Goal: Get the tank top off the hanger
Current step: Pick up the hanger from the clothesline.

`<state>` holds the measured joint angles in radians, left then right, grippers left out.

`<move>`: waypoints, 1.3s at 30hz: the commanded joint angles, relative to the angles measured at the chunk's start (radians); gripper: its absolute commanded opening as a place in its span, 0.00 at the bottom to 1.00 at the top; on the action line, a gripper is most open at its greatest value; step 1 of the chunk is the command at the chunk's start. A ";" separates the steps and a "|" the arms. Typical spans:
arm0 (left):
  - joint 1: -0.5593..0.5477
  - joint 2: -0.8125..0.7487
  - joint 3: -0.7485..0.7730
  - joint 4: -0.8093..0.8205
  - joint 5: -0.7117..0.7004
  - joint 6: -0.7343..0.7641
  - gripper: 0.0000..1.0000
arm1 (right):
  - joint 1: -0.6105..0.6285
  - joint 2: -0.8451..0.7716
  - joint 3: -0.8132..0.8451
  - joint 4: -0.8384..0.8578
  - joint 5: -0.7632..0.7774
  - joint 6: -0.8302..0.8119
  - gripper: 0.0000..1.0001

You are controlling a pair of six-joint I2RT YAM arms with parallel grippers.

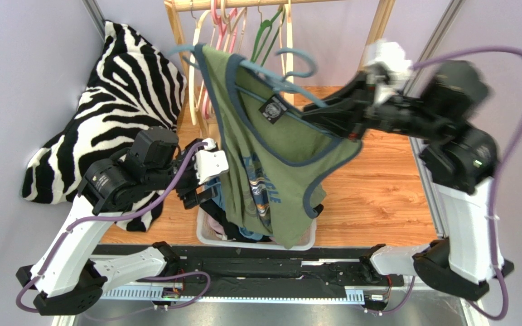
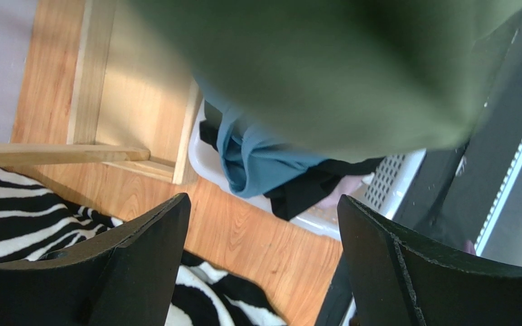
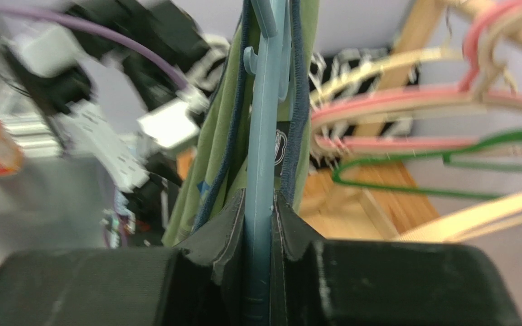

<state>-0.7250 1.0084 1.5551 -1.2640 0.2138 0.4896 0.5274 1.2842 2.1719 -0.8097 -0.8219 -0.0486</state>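
Olive-green tank top [image 1: 270,156] with navy trim, dead centre of the top view, and it's on the pale blue hanger [image 3: 259,176], straps looped over its shoulders, body draping down and to the right until the hem hangs over the white laundry basket [image 1: 206,236] at lower centre. The hanger sits tilted, its hook below the wooden rail [image 1: 257,4] at the top edge and apart from it. The right gripper [image 3: 259,221] is clamped narrow on the hanger's blue plastic; the wrist view shows both black fingers [image 3: 223,227] pressed flat against it, green fabric on either side. Over on the left, the left gripper [image 2: 264,217] stands wide with nothing between its fingers, just beside the shirt's left edge and above the basket. Its camera looks down past a blur of green cloth onto a blue garment [image 2: 257,159] and dark clothes heaped in the basket. Pink, tan and green hangers [image 1: 226,27] crowd the rail behind. A zebra-striped pillow [image 1: 124,95] leans at the upper left, on the wooden floor
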 commanded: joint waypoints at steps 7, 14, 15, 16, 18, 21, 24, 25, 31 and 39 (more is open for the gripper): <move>0.004 -0.212 -0.101 -0.115 0.004 0.037 0.94 | 0.095 -0.026 -0.233 -0.166 0.376 -0.290 0.00; 0.009 -0.202 0.000 -0.075 -0.045 0.020 0.93 | 0.177 -0.080 -0.345 -0.180 0.357 -0.398 0.00; 0.009 -0.191 0.023 -0.048 -0.047 0.024 0.93 | 0.203 -0.086 -0.363 -0.187 0.354 -0.416 0.00; 0.009 -0.168 0.070 -0.032 -0.051 0.030 0.93 | 0.213 -0.091 -0.371 -0.198 0.351 -0.450 0.00; 0.009 -0.148 0.136 0.014 -0.050 0.052 0.93 | 0.241 -0.094 -0.379 -0.229 0.354 -0.471 0.00; 0.007 -0.094 0.242 0.055 -0.019 0.076 0.93 | 0.261 -0.077 -0.363 -0.259 0.346 -0.473 0.00; 0.009 -0.074 0.307 0.066 0.073 0.110 0.95 | 0.289 -0.063 -0.359 -0.264 0.337 -0.465 0.00; 0.009 -0.082 0.300 0.074 0.143 0.119 0.97 | 0.298 -0.060 -0.362 -0.258 0.334 -0.462 0.00; 0.009 -0.148 0.128 0.167 0.265 0.172 0.99 | 0.384 -0.025 -0.368 -0.215 0.346 -0.455 0.00; 0.009 -0.128 0.125 0.180 0.324 0.136 0.99 | 0.439 -0.010 -0.359 -0.181 0.317 -0.433 0.00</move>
<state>-0.7185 0.8707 1.6676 -1.1393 0.4538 0.6369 0.9524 1.2800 1.7969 -1.0805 -0.4728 -0.4839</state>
